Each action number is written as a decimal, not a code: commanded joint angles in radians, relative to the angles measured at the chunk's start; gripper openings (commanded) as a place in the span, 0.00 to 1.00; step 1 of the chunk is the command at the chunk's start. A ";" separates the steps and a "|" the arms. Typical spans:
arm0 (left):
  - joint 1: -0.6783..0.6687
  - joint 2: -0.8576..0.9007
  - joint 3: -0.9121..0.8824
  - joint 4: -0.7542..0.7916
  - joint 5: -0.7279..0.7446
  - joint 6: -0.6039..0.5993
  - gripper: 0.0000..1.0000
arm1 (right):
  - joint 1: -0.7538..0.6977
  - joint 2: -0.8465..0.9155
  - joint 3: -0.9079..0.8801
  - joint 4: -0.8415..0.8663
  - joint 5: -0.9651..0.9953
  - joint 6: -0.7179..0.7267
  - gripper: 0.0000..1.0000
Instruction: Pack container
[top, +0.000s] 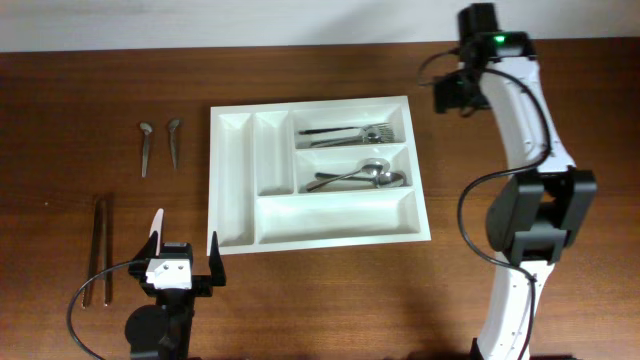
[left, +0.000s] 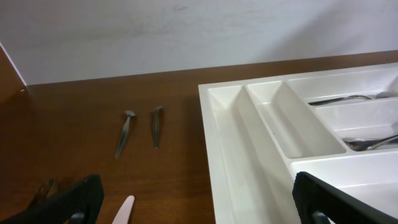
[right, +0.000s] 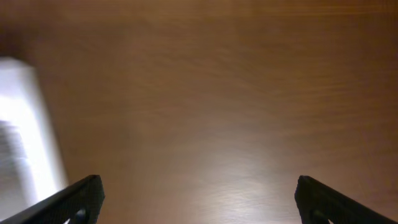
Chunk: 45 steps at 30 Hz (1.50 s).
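Note:
The container (top: 335, 212) is a white cutlery tray lying mid-table. Its top long compartment holds forks (top: 350, 131) and the middle one holds spoons (top: 358, 177); the bottom long one and both narrow ones are bare. My left gripper (top: 183, 263) rests open at the tray's near left corner, with nothing between its fingers. In the left wrist view, the left gripper (left: 199, 205) has the container's rim (left: 214, 143) running between the fingers. My right gripper (top: 452, 94) hovers beyond the tray's far right corner. The right wrist view shows the right gripper (right: 199, 202) open over blurred table.
Two small dark spoons (top: 145, 147) (top: 175, 140) lie left of the tray and also show in the left wrist view as spoons (left: 124, 134) (left: 155, 126). A white knife (top: 156, 226) lies by my left gripper. Two dark sticks (top: 101, 250) lie at the far left.

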<state>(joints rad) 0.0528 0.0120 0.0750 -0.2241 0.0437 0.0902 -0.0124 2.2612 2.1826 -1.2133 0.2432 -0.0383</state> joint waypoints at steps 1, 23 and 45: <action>0.002 -0.006 -0.006 0.000 -0.010 0.016 0.99 | -0.080 -0.031 0.018 -0.040 0.025 -0.225 0.99; 0.002 -0.006 -0.006 0.000 -0.010 0.016 0.99 | -0.304 -0.031 0.008 -0.063 -0.164 -0.384 0.99; 0.002 -0.006 -0.006 0.008 0.002 0.016 0.99 | -0.303 -0.031 0.008 -0.063 -0.164 -0.384 0.99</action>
<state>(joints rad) 0.0528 0.0120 0.0746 -0.2203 0.0444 0.0902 -0.3119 2.2612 2.1826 -1.2785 0.0875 -0.4191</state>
